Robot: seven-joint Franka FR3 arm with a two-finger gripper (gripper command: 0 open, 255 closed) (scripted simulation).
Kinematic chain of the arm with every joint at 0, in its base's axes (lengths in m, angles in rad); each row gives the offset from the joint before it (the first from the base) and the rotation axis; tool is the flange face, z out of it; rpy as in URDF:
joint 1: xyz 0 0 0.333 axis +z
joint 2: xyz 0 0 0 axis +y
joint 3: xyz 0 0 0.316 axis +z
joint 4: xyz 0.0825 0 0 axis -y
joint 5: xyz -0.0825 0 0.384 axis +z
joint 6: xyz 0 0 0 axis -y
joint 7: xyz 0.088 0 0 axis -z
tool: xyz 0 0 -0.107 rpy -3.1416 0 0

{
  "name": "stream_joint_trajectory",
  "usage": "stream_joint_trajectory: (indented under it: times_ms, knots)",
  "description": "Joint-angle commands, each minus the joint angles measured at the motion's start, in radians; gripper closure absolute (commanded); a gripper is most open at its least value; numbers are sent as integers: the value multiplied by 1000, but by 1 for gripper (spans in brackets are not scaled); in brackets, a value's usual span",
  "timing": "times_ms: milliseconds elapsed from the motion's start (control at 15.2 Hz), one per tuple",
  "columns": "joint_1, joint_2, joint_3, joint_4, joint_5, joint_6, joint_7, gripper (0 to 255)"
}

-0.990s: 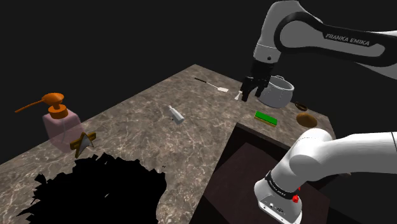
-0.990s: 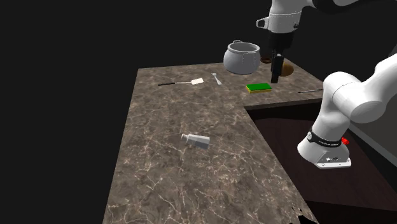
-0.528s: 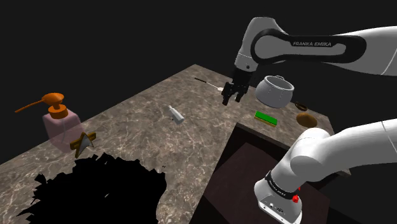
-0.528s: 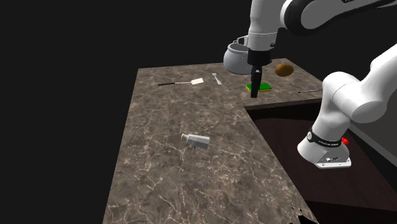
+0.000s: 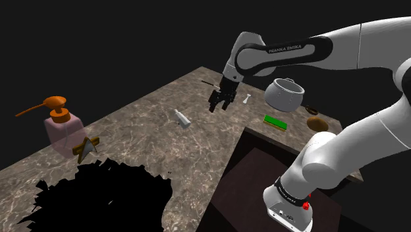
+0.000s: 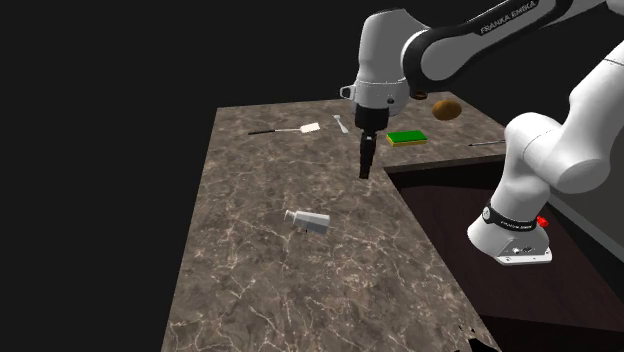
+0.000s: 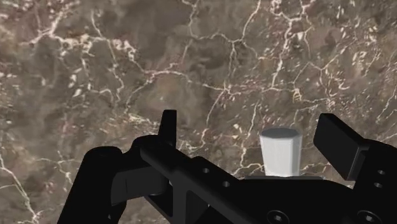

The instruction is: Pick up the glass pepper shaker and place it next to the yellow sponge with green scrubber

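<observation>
The pepper shaker (image 5: 182, 118) is a small pale bottle lying on its side in the middle of the marbled counter (image 5: 138, 132); in the second exterior view the shaker (image 6: 308, 220) shows its grey cap end. My gripper (image 5: 217, 108) hangs open above the counter, between the shaker and the sponge, touching neither. From the other side the gripper (image 6: 365, 172) points straight down. In the wrist view the shaker (image 7: 282, 151) appears beyond the gripper (image 7: 249, 124), between the spread fingers and closer to one finger (image 7: 340, 143). The green-topped yellow sponge (image 5: 275, 122) (image 6: 406, 138) lies near the counter's inner corner.
A grey pot (image 5: 284, 94) and a brown lump (image 5: 317, 122) (image 6: 446, 109) stand beyond the sponge. A spatula (image 6: 290, 129) and a small utensil (image 6: 341, 124) lie at the far edge. A pink soap dispenser (image 5: 62, 128) stands at the shoulder view's left. A dark recess (image 6: 480, 210) borders the counter.
The arm has swung from beside the pot, past the sponge, toward the shoulder view's left and lower over the counter, nearer the shaker. The shaker has not moved.
</observation>
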Motion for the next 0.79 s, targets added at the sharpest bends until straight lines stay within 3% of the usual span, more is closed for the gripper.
stream_joint_trajectory:
  times_ms: [0,726]
  knots:
    - [20,70,0,22,42,65,-25,0]
    - [85,446,16,249,298,275,-226,0]
